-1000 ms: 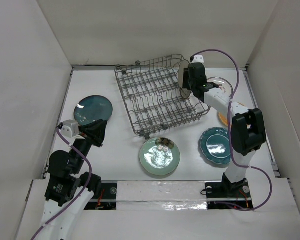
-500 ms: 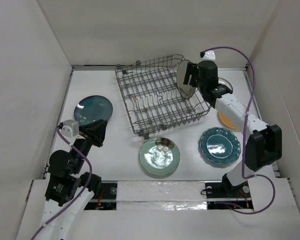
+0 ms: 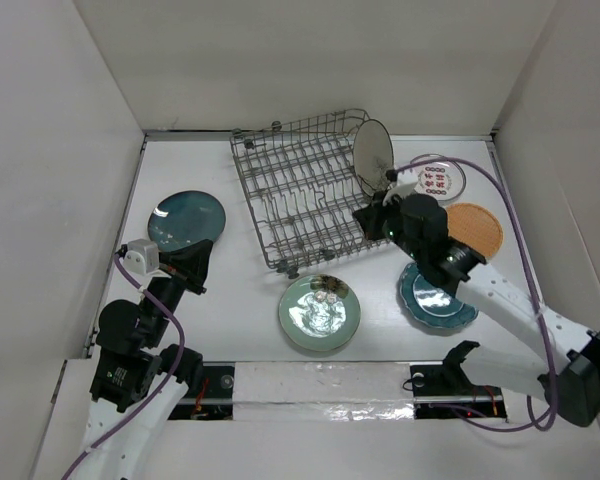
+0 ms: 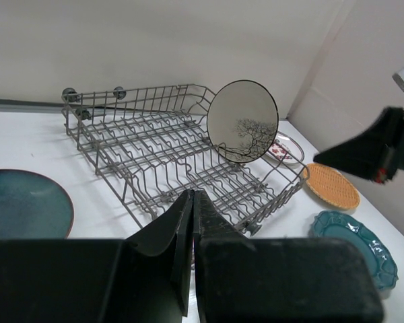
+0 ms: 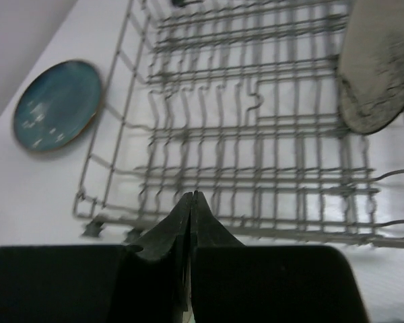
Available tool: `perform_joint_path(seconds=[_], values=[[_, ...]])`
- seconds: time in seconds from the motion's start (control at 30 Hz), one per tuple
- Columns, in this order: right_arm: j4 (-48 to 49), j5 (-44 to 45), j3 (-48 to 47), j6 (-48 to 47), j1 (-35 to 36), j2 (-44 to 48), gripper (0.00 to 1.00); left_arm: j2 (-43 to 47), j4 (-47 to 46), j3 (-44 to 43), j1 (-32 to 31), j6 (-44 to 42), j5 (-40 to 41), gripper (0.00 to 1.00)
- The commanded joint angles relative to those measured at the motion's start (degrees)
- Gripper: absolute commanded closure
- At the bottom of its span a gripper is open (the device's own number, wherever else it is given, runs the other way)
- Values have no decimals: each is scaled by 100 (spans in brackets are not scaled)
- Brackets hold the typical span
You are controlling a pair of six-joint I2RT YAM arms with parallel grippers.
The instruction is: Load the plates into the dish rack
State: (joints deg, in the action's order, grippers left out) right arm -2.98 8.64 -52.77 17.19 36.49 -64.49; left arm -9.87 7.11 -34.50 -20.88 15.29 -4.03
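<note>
The grey wire dish rack sits at the back centre. A cream patterned plate stands upright in its right end. Flat on the table lie a dark teal plate, a pale green flowered plate, an orange plate, a small white red-marked plate and a teal scalloped plate, which is partly under my right arm. My right gripper is shut and empty at the rack's near right corner. My left gripper is shut and empty, just below the dark teal plate.
White walls close in the table on the left, back and right. In the left wrist view the rack and cream plate lie beyond my shut fingertips. The right wrist view looks down over the rack toward the dark teal plate.
My right gripper has let go of the cream plate, which stays upright in the rack. It has pulled back toward the near right corner and shut. The left arm has not moved.
</note>
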Motion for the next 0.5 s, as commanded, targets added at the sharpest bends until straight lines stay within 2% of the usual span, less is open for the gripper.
perform_joint_path(seconds=[0.0,0.1,0.37,0.4,0.47], values=[[-43,-818,521,223,348,707,100,-24,-237,-39,5,-17,-63,100],[-263,-1372,1224,793,490,1077,100,-33,-237,-39,5,-26,-71,100],[-212,-1726,2473,1699,552,1150,100,-15,-211,-39,5,-17,-54,100],[-159,-1700,2535,1726,552,1106,95,-15,-210,-39,5,-8,-62,99],[-54,-1769,2710,1761,343,887,66,-6,-202,-39,5,-8,-62,96]])
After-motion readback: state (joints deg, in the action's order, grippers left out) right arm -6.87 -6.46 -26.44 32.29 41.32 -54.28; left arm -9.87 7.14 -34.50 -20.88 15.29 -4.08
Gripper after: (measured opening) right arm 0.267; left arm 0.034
